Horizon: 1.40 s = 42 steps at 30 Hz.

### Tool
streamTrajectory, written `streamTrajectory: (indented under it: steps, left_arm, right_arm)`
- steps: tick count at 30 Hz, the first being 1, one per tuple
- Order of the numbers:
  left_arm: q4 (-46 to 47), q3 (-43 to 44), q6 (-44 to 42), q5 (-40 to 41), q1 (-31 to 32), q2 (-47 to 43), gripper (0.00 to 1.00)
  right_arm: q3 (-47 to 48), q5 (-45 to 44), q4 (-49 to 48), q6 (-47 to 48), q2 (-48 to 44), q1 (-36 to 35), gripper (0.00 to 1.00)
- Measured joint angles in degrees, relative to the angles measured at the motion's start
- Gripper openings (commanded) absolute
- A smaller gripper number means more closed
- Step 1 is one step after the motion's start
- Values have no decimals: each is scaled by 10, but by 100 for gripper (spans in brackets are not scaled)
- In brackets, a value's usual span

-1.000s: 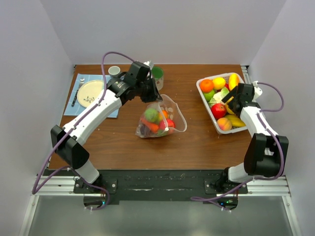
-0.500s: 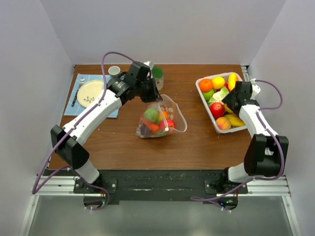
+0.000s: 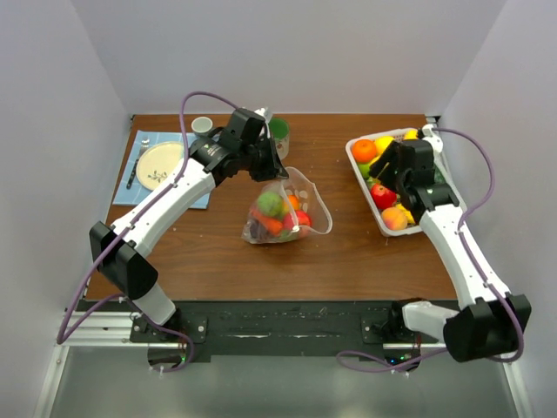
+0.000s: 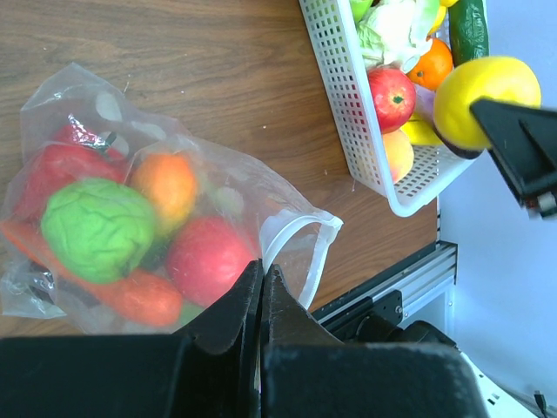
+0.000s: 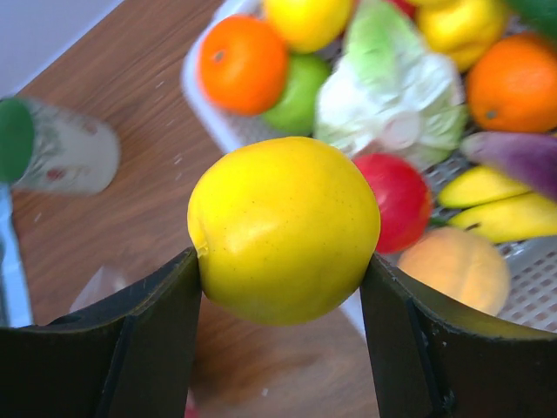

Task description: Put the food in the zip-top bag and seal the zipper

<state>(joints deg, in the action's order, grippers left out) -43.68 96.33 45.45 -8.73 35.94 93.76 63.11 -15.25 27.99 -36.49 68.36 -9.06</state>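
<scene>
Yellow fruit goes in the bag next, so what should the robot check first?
1. Right end effector gripping the yellow fruit: ok.
2. Left end effector pinching the zip-top bag at its edge: ok.
3. Zipper unsealed, mouth held open: ok.
4. Fruit raised above the white basket: ok.
5. Room left inside the bag: cannot tell.

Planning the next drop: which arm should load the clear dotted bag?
Right. The right claw grips a round yellow plastic fruit by the white slatted basket; the left claw pinches the clear dotted bag at its rim.
</scene>
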Motion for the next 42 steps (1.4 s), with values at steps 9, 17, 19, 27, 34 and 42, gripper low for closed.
streamTrajectory:
  steps: [9,17,19,27,34,42]
  left_arm:
    - [8,0,1,0,0,0,0]
    - [9,0,6,-1,0,1,0]
    - [10,0,7,-1,0,1,0]
    - [13,-8,11,-10,0,1,0]
    - [14,-14,16,-9,-2,-4,0]
    - [12,-12,20,-9,-3,-5,0]
  right_arm:
    - [-10,34,7,-36,-82,-210,28]
    - [-20,0,6,-62,-40,-363,30]
    - [-20,-3,4,-64,-14,-378,38]
    - [22,-44,5,-54,84,-385,90]
    - [114,-66,16,-21,118,-384,99]
    - [113,-90,70,3,37,-324,96]
